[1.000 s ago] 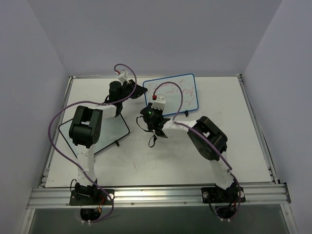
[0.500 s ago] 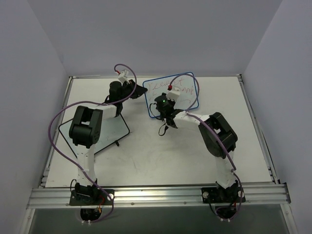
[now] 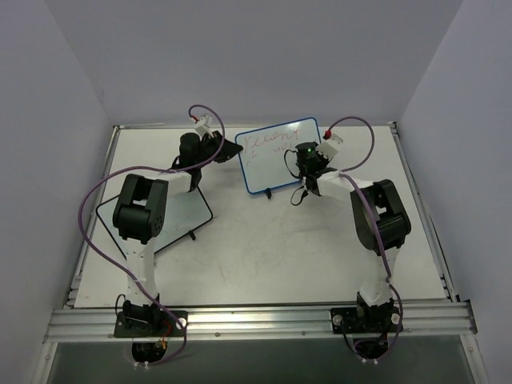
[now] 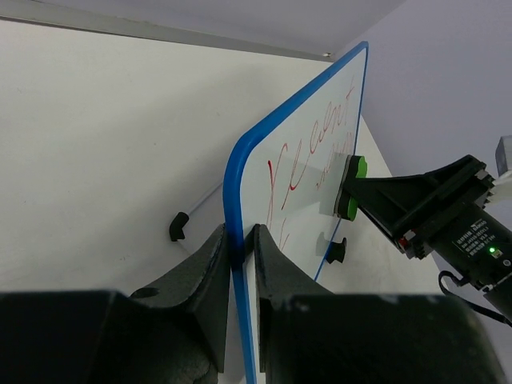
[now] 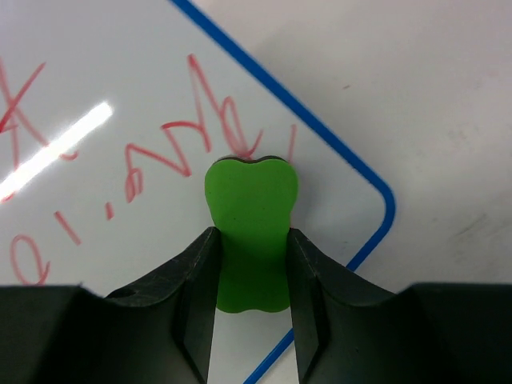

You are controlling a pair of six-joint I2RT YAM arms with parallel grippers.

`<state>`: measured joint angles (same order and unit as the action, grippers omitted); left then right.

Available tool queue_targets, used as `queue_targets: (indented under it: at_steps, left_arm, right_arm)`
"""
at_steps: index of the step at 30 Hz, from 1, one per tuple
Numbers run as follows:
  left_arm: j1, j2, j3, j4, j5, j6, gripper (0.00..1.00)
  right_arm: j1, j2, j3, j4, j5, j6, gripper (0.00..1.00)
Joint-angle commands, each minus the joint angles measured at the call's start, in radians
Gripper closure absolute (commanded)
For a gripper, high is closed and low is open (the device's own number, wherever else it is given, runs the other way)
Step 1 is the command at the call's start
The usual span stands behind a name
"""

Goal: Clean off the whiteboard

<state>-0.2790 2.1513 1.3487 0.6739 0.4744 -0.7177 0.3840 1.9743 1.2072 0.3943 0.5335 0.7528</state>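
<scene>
Top cam: the blue-framed whiteboard (image 3: 276,156) stands propped at the far middle of the table (image 3: 264,264), left gripper (image 3: 230,150) at its left edge and right gripper (image 3: 301,157) at its right half, w/ a black-framed board (image 3: 182,218) lying flat by the left arm. Left wrist cam: jaws clenched on the whiteboard's blue frame edge, red scrawl (image 4: 288,172) across the face, a green eraser (image 4: 350,188) set against it. Right wrist cam: jaws grasp the eraser by its narrow waist, its top end on the white surface near a rounded corner, over the red marks.
</scene>
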Motion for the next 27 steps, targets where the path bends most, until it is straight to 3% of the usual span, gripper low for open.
queue_targets:
  at_steps: [1, 8, 20, 27]
  left_arm:
    - [-0.019, -0.044, 0.024, -0.033, 0.046, 0.050, 0.95]
    - [-0.020, -0.044, 0.023, -0.031, 0.047, 0.049, 0.95]
    - [-0.020, -0.045, 0.015, -0.028, 0.046, 0.049, 0.95]
    - [-0.020, -0.045, 0.009, -0.027, 0.046, 0.050, 0.95]
  right_arm:
    - [-0.053, 0.040, -0.047, -0.147, -0.017, 0.016, 1.00]
    - [-0.027, 0.043, -0.037, -0.126, -0.027, -0.001, 1.00]
    - [0.184, 0.109, 0.060, -0.149, 0.028, 0.003, 1.00]
    - [0.196, 0.130, 0.080, -0.153, 0.029, 0.003, 1.00]
